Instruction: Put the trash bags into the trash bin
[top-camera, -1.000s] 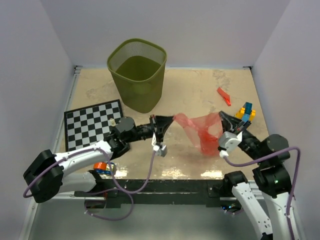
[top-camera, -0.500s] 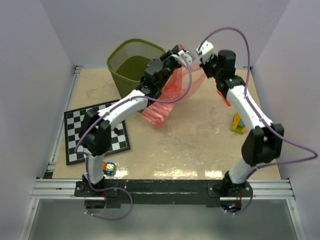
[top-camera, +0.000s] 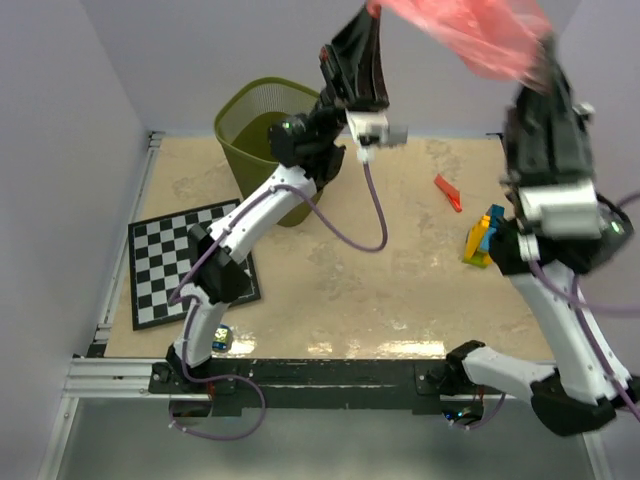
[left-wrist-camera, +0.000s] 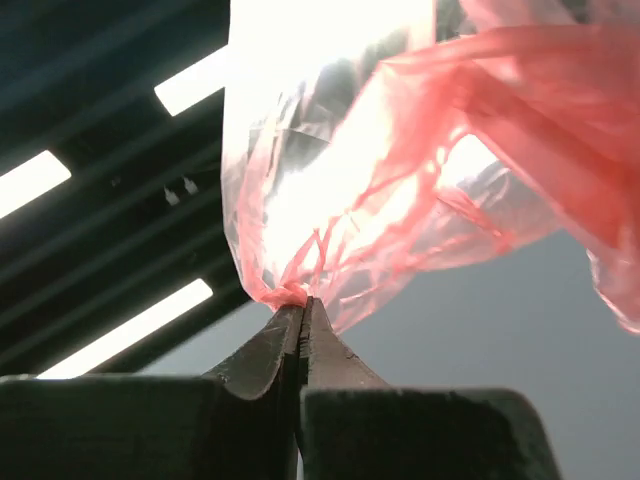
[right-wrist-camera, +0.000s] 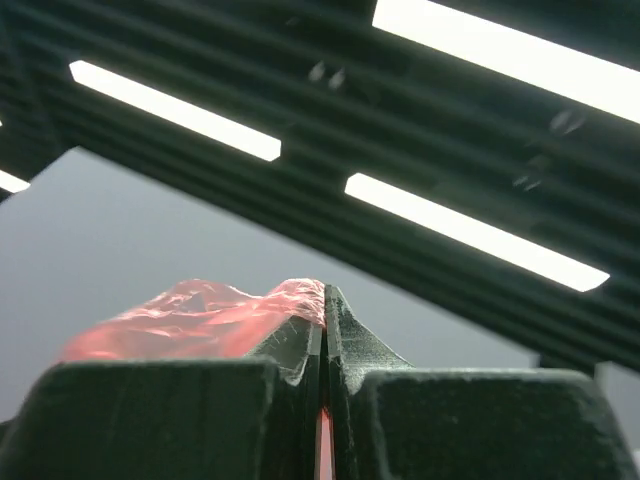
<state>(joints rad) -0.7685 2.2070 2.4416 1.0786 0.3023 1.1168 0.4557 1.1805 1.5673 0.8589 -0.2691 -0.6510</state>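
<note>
I have my left pincer and right pincer both clamped on the red trash bag — stretched between them, held high, long axis left to right, trash bin lower left.

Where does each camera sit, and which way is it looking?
Top camera: above, behind the arms, looking down at table and trash bin; both arms show.
Left wrist camera: points up at ceiling lights; left gripper pinches the trash bag.
Right wrist camera: points up too; right gripper pinches it.
Wrist views share bag and lights.

Pale lilac walls enclose a beige tabletop; ceiling light strips glow.
</note>
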